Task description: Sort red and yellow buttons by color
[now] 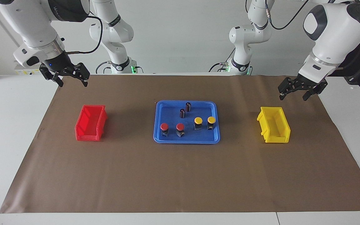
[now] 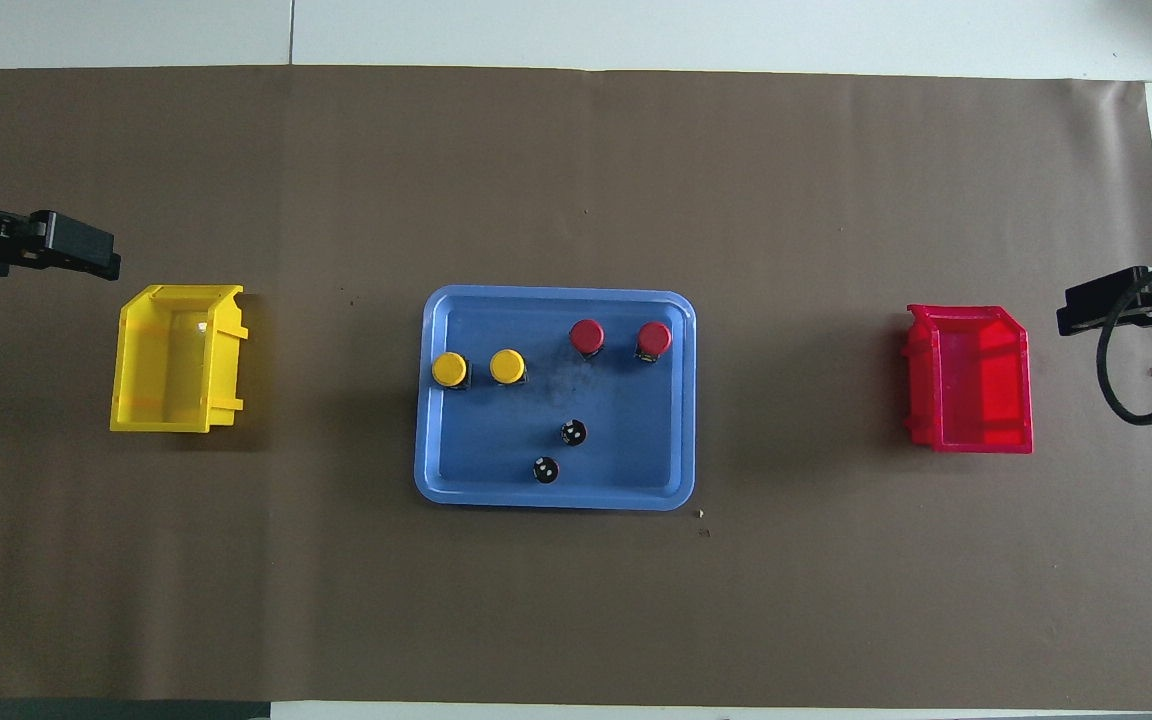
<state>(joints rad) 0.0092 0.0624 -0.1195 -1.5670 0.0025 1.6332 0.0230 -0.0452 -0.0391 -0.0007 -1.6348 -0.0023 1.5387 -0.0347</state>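
Two red buttons (image 1: 164, 126) (image 1: 180, 127) and two yellow buttons (image 1: 198, 120) (image 1: 211, 120) stand upright in a row in the blue tray (image 1: 186, 141). The overhead view shows the red pair (image 2: 587, 336) (image 2: 654, 338), the yellow pair (image 2: 450, 369) (image 2: 507, 366) and the tray (image 2: 556, 500). My right gripper (image 1: 73, 82) (image 2: 1101, 300) hangs open and empty over the mat by the red bin (image 1: 87, 136). My left gripper (image 1: 294, 95) (image 2: 76, 255) hangs open and empty over the mat by the yellow bin (image 1: 277, 139).
Two small dark cylinders (image 1: 182, 113) (image 1: 188, 107) stand in the tray, nearer to the robots than the buttons. The red bin (image 2: 976, 447) is toward the right arm's end, the yellow bin (image 2: 161, 425) toward the left arm's end. A brown mat (image 1: 180, 181) covers the table.
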